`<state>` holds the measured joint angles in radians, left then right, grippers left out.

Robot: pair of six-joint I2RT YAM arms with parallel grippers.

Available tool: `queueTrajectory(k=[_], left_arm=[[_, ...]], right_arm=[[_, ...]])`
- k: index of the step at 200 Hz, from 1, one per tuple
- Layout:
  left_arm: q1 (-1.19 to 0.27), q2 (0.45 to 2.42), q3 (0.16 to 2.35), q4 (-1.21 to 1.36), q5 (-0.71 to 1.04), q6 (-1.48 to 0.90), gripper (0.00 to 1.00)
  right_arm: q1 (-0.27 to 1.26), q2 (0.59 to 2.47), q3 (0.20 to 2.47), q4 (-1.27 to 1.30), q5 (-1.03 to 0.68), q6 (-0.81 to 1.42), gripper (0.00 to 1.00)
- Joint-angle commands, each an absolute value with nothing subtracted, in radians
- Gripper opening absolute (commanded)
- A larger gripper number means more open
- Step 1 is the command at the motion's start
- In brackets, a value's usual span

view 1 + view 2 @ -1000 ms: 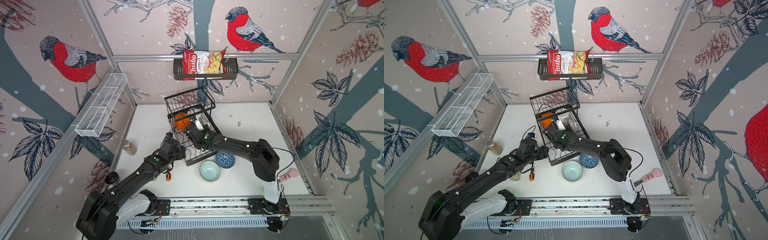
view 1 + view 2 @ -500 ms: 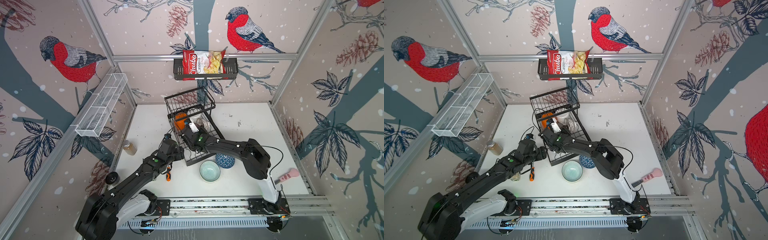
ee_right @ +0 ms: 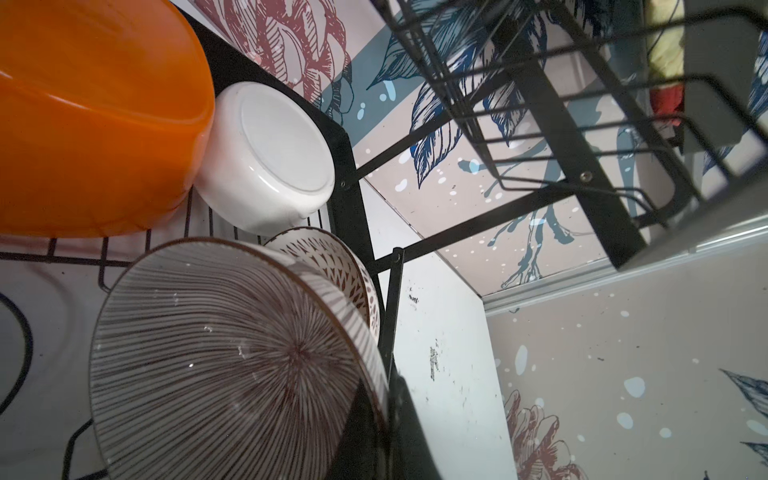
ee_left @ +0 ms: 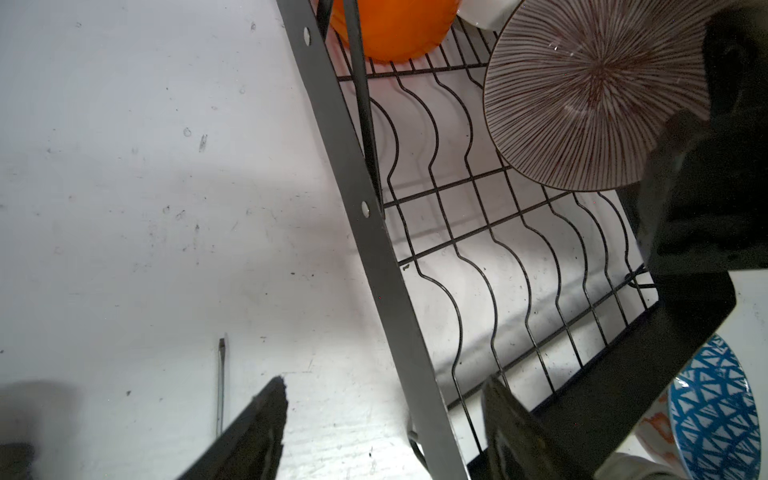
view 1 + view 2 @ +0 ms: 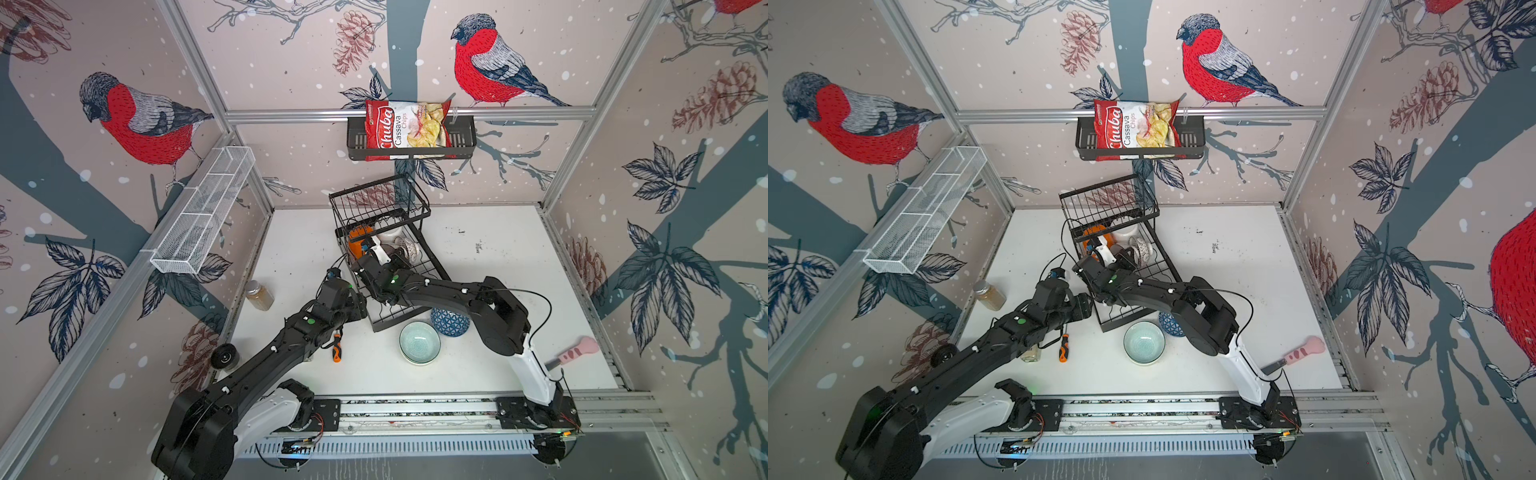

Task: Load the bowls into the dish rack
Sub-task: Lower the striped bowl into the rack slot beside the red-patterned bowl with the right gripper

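Note:
The black wire dish rack [image 5: 429, 261] stands mid-table. Its lower tray holds an orange bowl [image 5: 358, 243], a white bowl [image 5: 388, 232] and a black-and-white patterned bowl [image 5: 409, 248]. My right gripper [image 3: 380, 386] is inside the tray, shut on the rim of the purple-striped bowl [image 3: 232, 357], which stands on edge against the patterned one. The left gripper [image 4: 386, 380] is open, with one finger on each side of the rack's left side rail [image 4: 374, 232] near the front corner. A pale teal bowl [image 5: 419, 343] and a blue geometric bowl [image 5: 451, 322] sit on the table by the rack's front.
An orange-handled screwdriver [image 5: 336, 347] lies beside the left arm. A jar [image 5: 259, 295] and a black wheel [image 5: 224, 356] are at the left wall. At the front right lies a pink-handled tool [image 5: 575, 352]. The chips basket [image 5: 465, 141] and white mesh tray [image 5: 203, 212] hang on the walls.
My right gripper has turned the striped bowl and shifted it a little to the left over the rack. The left arm has hardly moved.

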<state>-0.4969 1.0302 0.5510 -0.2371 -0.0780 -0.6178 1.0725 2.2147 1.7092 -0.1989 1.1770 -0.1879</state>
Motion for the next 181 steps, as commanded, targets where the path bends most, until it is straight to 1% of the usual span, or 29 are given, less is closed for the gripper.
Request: queueTrajectory(k=[1,86,123,181], left_arm=[[-0.493,1.026,0.552,-0.219,-0.072,-0.599,0.74],[-0.483,1.02,0.544,-0.216,-0.062,-0.588,0.74],[-0.481,1.026,0.535,-0.198,-0.048,-0.588,0.73],[-0.48,1.028,0.529,-0.186,-0.038,-0.583,0.73]], right_arm=[[1.071,2.231,1.737,-0.118,1.236,-0.237,0.0],[1.07,2.271,1.761,-0.101,1.279,-0.274,0.0],[1.068,2.276,1.75,-0.122,1.29,-0.252,0.0],[1.072,2.323,1.8,-0.2,1.316,-0.187,0.0]])
